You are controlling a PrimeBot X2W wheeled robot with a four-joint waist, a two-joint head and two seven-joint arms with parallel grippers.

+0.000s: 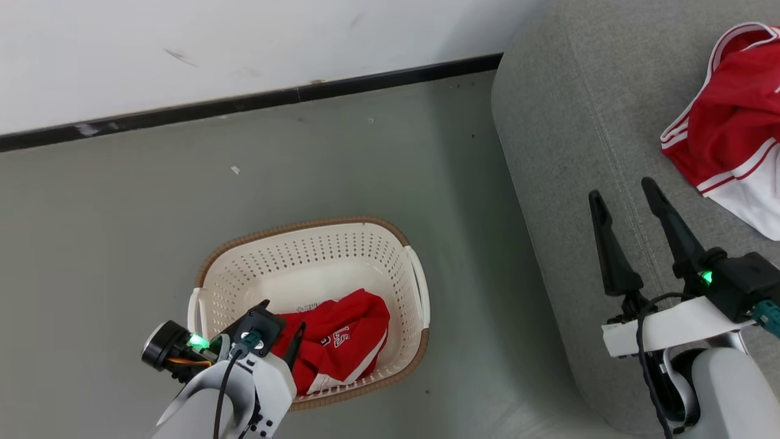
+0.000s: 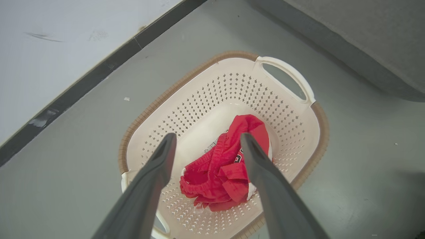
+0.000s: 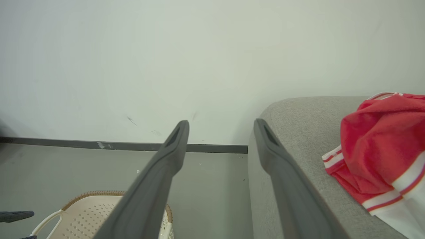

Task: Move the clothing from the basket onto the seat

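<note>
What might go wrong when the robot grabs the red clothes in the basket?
1. The red garment is crumpled, so the open left gripper may pinch just one fold and drop it on the floor.
2. Its fingertips might snag the holes in the laundry basket and drag or lift it.
3. A dangling end could catch the basket's rim on the way to the grey seat.

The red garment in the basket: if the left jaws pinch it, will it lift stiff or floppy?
The crumpled red fabric garment with white lettering will probably hang floppy: it lies in soft folds. Thin cloth, likely light, so the cream perforated plastic basket should stay put.
</note>
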